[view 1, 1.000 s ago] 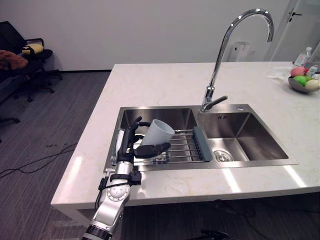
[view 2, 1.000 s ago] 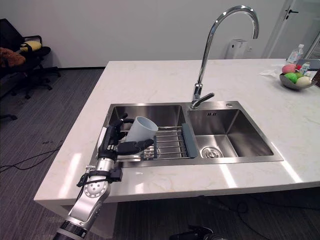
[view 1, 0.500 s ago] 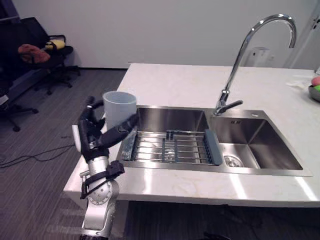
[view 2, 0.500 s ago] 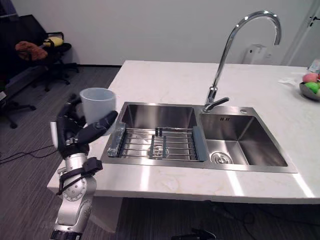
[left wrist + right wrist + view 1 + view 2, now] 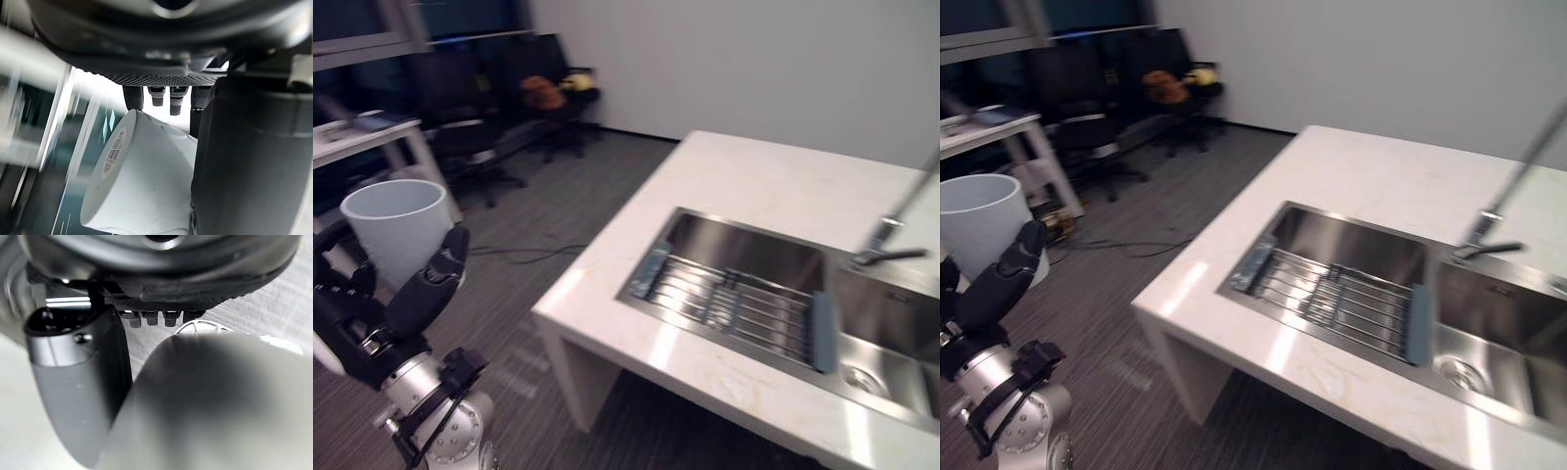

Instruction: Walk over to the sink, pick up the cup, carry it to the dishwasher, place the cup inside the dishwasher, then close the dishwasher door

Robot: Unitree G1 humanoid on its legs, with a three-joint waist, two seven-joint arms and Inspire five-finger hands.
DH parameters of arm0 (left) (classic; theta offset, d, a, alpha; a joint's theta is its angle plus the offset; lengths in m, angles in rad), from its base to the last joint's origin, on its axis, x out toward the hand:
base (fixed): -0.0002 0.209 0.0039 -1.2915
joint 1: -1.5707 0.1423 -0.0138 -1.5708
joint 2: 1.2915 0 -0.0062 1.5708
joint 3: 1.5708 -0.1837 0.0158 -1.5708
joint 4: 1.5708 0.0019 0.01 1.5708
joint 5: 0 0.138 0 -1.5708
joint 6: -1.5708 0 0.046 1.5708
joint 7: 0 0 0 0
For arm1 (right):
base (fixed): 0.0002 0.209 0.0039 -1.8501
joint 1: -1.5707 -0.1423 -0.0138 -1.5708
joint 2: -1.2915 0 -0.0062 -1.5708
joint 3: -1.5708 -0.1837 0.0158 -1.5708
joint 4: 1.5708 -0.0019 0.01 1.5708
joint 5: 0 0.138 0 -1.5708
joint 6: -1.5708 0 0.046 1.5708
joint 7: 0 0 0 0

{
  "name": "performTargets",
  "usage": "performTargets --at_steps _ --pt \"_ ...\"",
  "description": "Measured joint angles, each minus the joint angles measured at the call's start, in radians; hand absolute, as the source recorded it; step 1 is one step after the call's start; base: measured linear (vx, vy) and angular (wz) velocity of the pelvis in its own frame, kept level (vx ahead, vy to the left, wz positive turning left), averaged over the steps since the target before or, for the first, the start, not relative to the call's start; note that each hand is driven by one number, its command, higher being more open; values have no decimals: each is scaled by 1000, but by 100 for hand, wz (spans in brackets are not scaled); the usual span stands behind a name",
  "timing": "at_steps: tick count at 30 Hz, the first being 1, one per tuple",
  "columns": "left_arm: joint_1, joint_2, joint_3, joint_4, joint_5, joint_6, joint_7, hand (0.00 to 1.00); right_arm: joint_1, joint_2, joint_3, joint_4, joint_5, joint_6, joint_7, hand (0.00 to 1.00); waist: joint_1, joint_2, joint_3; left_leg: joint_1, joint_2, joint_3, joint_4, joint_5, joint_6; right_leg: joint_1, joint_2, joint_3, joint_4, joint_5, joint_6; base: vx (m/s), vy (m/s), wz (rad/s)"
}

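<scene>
My left hand [image 5: 423, 294] is shut on the white cup [image 5: 395, 227], with the thumb across its front and the fingers behind it. The cup is upright, mouth up, held in the air over the floor well to the left of the counter. In the left wrist view the cup [image 5: 142, 186] lies between the fingers [image 5: 161, 95] and the thumb [image 5: 244, 161]. The steel sink [image 5: 700, 338] with its wire rack [image 5: 739, 305] is set in the pale counter [image 5: 773, 186] to the right. My right hand [image 5: 78, 382] shows in its wrist view, fingers straight, holding nothing.
The counter's corner [image 5: 548, 315] juts toward me between the cup and the sink. A faucet [image 5: 886, 245] stands at the right edge. Dark office chairs [image 5: 548, 98] stand at the back and a light table [image 5: 362, 132] at the left. Striped carpet [image 5: 568, 196] lies between.
The left hand lifted the cup off the sink rack and carried it left, off the counter. The camera has swung left, so the sink sits further right.
</scene>
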Motion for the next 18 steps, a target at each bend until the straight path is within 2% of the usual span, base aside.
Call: performTargets --at_steps 1,2,3,4,5,6,7,8,9,10,11,12,13,14,15,16,17,18 --pt "-1 -4 3 -1 0 -3 2 0 -2 1 -8 12 -5 -5 -2 100 2 -9 1 -6 3 62 -14 -7 38 4 -16 -44 -10 2 -6 -52 13 256" --pt "-3 -24 -9 -1 -4 -15 -3 0 -25 -10 -19 62 -4 -6 -17 100 4 -13 8 -83 49 302 192 -13 88 -1 -81 -192 35 -15 -29 -17 98 221" --pt "-2 -28 -14 -2 -9 -19 -11 0 -34 -20 -20 61 -3 -2 -23 100 5 -1 11 -90 72 372 270 3 133 -4 -105 -227 78 -29 -33 -4 118 212" --pt "2 -34 -17 -4 -11 -25 -19 0 -34 -33 -20 57 0 -1 -25 100 5 20 8 -87 100 437 333 53 185 -6 -123 -263 132 -47 -41 28 57 152" --pt "-8 -43 -33 -3 -12 -35 -34 0 -34 -64 -17 34 -1 -4 -37 100 -5 72 13 -123 104 468 368 72 190 -28 -150 -298 255 -94 -52 -98 71 239" --pt "-26 -50 -47 -13 -15 -52 -61 0 -51 -73 -29 41 7 -9 -43 100 -30 60 19 -116 27 419 159 169 189 -71 -105 -282 214 -130 -47 -148 30 257" --pt "-39 -38 -39 -33 -21 -59 -71 0 -52 -45 -40 38 5 -19 -53 100 -35 32 19 -82 -9 408 97 169 177 -76 -94 -311 116 -93 -71 -181 -38 257" --pt "-59 -35 -49 -29 -30 -100 -81 0 -55 -22 -48 37 17 -20 -54 100 -48 33 29 -51 21 460 140 82 176 -57 -84 -380 100 -44 -23 -76 -7 236" --pt "-53 -42 -77 -33 -60 -126 -117 0 -75 -23 -47 47 54 8 -59 100 -44 49 34 61 49 535 59 98 23 -30 -96 -466 125 -48 -24 -27 55 217" --pt "-53 -42 -88 -34 -71 -130 -136 0 -75 -26 -47 50 64 10 -65 100 -44 57 33 102 50 539 11 130 -34 -18 -96 -497 127 -46 -21 -2 146 170" --pt "-55 -42 -98 -36 -84 -135 -157 0 -76 -30 -48 52 79 12 -73 100 -41 66 35 132 50 527 -39 137 -54 -7 -96 -526 129 -43 -18 -7 154 131" --pt "-69 -41 -114 -38 -118 -149 -217 0 -79 -30 -54 50 123 9 -94 100 -34 86 46 157 49 451 -98 118 -109 22 -104 -590 159 -42 -15 -57 200 121" --pt "-76 -36 -120 -36 -130 -152 -235 0 -80 -26 -56 48 130 5 -105 100 -31 87 54 160 41 430 -98 112 -97 39 -123 -605 176 -42 -15 -90 218 130" --pt "-77 -28 -140 -37 -149 -155 -254 0 -73 -23 -56 36 160 5 -129 100 -26 62 71 161 10 397 -98 108 -89 59 -171 -613 223 -38 -13 -96 276 85" --pt "-79 -24 -151 -36 -150 -155 -258 0 -68 -23 -59 28 177 4 -139 100 -25 61 71 160 -7 375 -97 103 -68 65 -198 -595 253 -36 -16 -44 345 110" --pt "-89 -11 -174 -32 -149 -151 -270 0 -58 -21 -74 -12 211 1 -157 100 -26 51 78 154 -43 322 -94 94 -13 56 -247 -487 326 -19 -41 -13 363 118" --pt "-108 1 -209 -23 -149 -149 -275 0 -41 -14 -92 -44 249 -5 -172 100 -33 43 83 146 -63 266 -91 93 16 32 -278 -351 392 2 -76 5 327 184" --pt "-150 20 -270 24 -150 -164 -284 0 -25 13 -136 -72 318 -23 -192 100 -56 49 70 99 -61 175 -82 96 64 -47 -232 -111 427 -85 -64 33 189 244"
